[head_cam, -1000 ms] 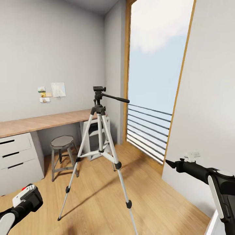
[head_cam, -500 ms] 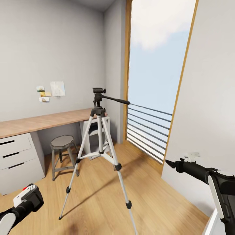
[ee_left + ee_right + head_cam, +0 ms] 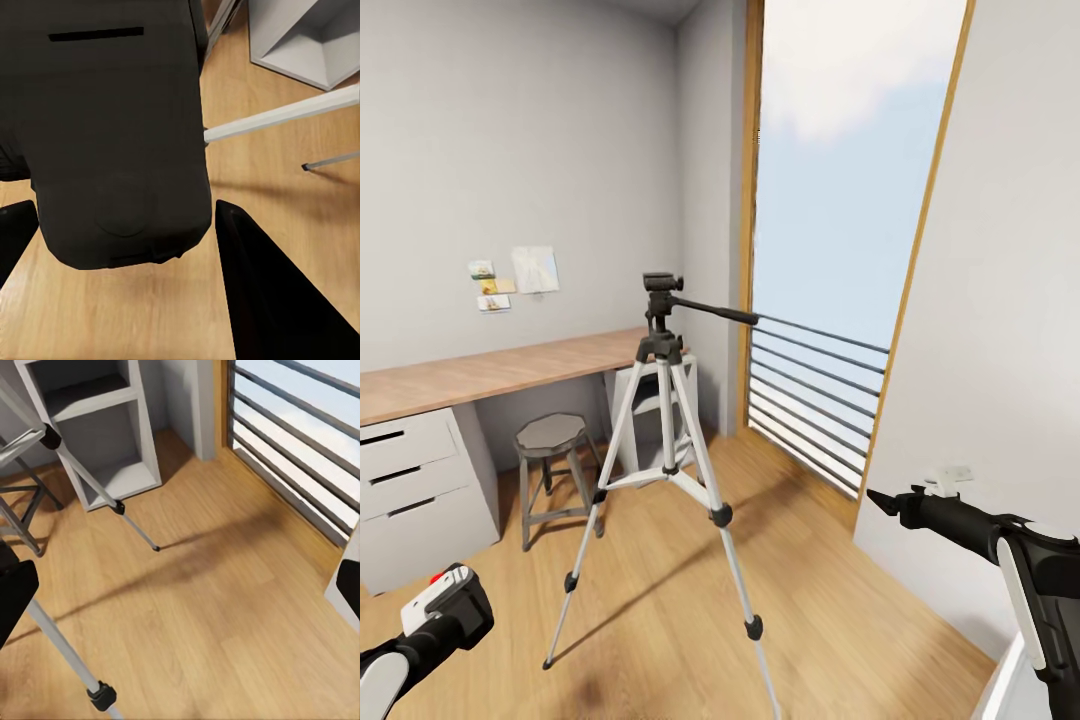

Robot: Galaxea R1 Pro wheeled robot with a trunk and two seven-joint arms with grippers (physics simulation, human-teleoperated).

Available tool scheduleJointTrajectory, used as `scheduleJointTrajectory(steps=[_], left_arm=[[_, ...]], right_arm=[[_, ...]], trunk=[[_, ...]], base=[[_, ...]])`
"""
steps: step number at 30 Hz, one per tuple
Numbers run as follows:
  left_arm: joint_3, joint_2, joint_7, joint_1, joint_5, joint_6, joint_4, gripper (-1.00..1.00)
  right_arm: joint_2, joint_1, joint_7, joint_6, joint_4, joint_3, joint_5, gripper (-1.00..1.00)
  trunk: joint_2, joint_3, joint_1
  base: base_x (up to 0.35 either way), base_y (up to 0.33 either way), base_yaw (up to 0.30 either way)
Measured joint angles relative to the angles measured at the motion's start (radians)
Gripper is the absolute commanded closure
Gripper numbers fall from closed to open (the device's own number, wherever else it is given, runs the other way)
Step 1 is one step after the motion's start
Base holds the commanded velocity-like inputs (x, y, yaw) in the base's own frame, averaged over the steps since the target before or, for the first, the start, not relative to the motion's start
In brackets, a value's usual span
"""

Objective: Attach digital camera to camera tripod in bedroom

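Observation:
The camera tripod (image 3: pixel 665 400) stands on the plank floor in the middle of the head view, silver legs spread, with its black head (image 3: pixel 661 285) and the pan handle (image 3: pixel 715 310) pointing right. Two of its legs (image 3: pixel 97 484) cross the right wrist view. The digital camera (image 3: pixel 112 135) is a large black body between the black fingers (image 3: pixel 270 300) of my left gripper (image 3: pixel 120 225), which is shut on it. That gripper (image 3: pixel 455 610) sits low at the left, well short of the tripod. My right gripper (image 3: pixel 885 502) hangs at the right with its jaws wide apart and nothing between them.
A wooden desk (image 3: pixel 490 372) with white drawers (image 3: pixel 405 480) runs along the left wall. A small grey stool (image 3: pixel 550 440) and a white shelf unit (image 3: pixel 97 427) stand under it, behind the tripod. The tall window (image 3: pixel 840 250) with railings is beyond, and a grey wall (image 3: pixel 1010 300) is close on the right.
The whole head view has shifted slightly, so the camera moved a little. Both arms keep the same pose, and the tripod stands as before.

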Motion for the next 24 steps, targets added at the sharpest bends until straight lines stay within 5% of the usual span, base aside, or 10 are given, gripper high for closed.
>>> scheduleJointTrajectory(steps=[24], left_arm=[[0.000,0.000,0.001,0.000,0.000,0.000,0.000,1.00]], right_arm=[[0.000,0.000,0.000,0.000,0.000,0.000,0.000,-1.00]], trunk=[[0.168,0.039,-0.092]], base=[[0.000,0.000,0.000]])
